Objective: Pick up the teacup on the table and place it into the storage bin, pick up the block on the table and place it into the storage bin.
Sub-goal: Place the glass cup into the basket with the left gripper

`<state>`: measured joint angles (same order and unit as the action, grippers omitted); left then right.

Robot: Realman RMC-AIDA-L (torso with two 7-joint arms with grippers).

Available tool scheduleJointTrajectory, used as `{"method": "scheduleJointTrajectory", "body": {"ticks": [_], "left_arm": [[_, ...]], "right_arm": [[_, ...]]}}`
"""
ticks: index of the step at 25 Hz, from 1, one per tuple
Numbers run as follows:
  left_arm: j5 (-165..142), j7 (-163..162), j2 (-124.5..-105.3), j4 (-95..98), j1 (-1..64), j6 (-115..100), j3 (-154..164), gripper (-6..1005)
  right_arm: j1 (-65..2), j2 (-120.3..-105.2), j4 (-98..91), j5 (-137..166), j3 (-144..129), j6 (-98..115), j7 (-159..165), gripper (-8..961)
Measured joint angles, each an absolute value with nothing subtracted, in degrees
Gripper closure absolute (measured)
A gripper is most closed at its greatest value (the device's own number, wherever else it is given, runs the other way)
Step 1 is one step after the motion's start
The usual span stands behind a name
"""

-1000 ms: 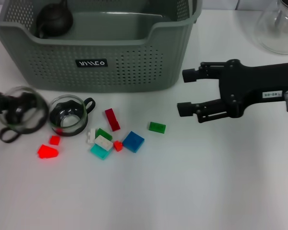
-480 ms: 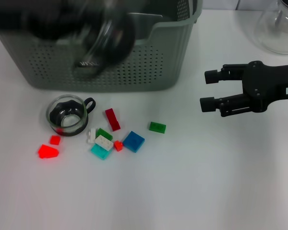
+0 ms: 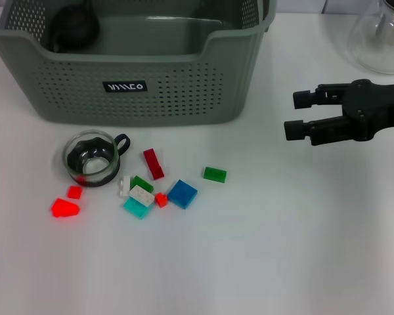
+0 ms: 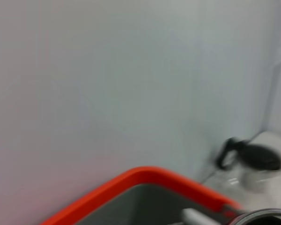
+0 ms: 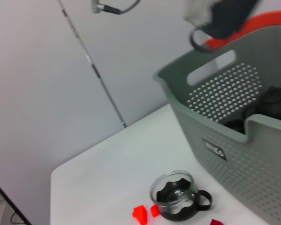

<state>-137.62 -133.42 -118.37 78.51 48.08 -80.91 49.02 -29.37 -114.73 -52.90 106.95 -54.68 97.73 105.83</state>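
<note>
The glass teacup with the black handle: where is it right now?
In the head view the teacup stands upright on the table on the robot's left, just in front of the storage bin, with two red blocks beside it.

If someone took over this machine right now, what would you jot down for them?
Right claw: open and empty, hovering over the table to the right of the storage bin.
Left claw: out of the head view; its state is unknown.
In the bin: a dark teapot in the far left corner.
On the table: a glass teacup with a black handle in front of the bin, blocks scattered beside it, including a blue block and a green block.
Left: that teacup and the blocks must go into the bin.
</note>
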Motion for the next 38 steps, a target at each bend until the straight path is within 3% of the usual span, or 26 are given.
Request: {"method": "scheduleJointTrajectory", "body": {"ticks": [4,12,26,38], "left_arm": [[-146.7,-136.2,-117.2,67.5,53.8,-73.0,50.9,962],[-162.3,-141.7,-117.28,50.6,61.1,-59.5,51.8,963],[-163.8,-145.5,-116.17,40.2,61.6,-49.9,58.7,952],[-163.8,-145.5,-116.71,37.4,61.0,-46.4,60.3,913]], "right_arm": [[-29.7,-114.36,-52.3,107.1,-54.1,97.6,105.8,25],[-30.0,-114.34,-52.2,107.1,-53.0,97.3,105.8,25],[-29.9,-114.39,-50.6,107.1,-52.7,97.0,104.5,25],[-30.0,-114.34,-50.5,107.3,-52.6,96.7,104.5,25]]}}
